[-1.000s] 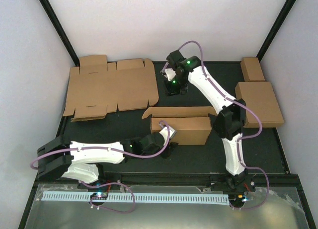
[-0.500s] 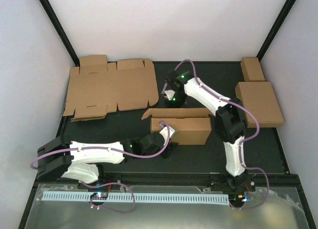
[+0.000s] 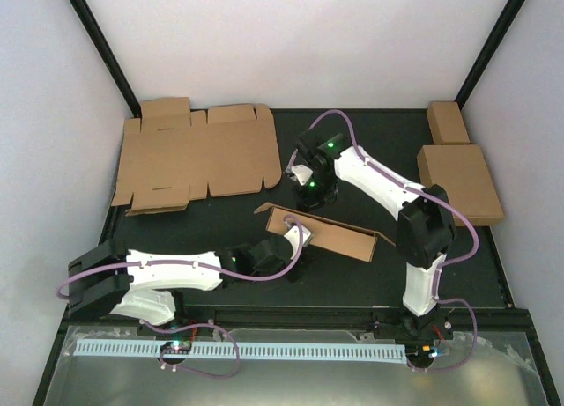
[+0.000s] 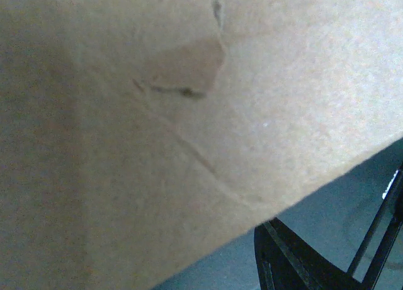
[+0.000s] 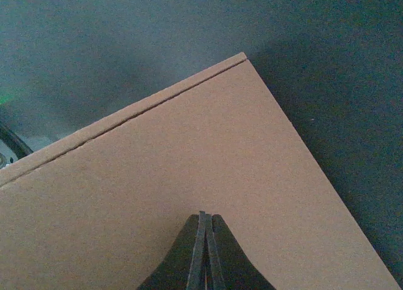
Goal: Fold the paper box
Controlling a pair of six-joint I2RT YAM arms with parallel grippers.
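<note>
White walls [image 3: 264, 45] are enclosing a black table [image 3: 352, 278], and both arms are reaching in from its near edge. The paper box [image 3: 339, 234] is lying askew near the middle of the table, partly folded, with its right end sitting closer to the near edge than its left end. The left gripper [image 3: 292, 235] is touching the left end of the paper box. It cannot be told whether its jaws are clamping the end wall or only resting against it. The top view is showing just the gripper's pale camera housing against the cardboard. The left wrist view is being filled almost wholly by blurred brown board with a small cut slot, and one of that gripper's own fingers is showing in it. A dark angular part at the lower right of that view is that finger. The right gripper [image 3: 308, 191] is standing at the far-left part of the paper box with its fingers [image 5: 217, 246] pressed fully together, holding nothing. In the right wrist view the joined tips are pointing onto a flat cardboard panel near one of its corners, but actual contact cannot be confirmed. A flat cardboard sheet [image 3: 198, 155] is lying at the far left corner of the table, well apart from both grippers. A folded box [image 3: 460, 184] is sitting at the right edge, overhanging it slightly, and a small oblong box [image 3: 448, 121] is resting near the far right corner.
</note>
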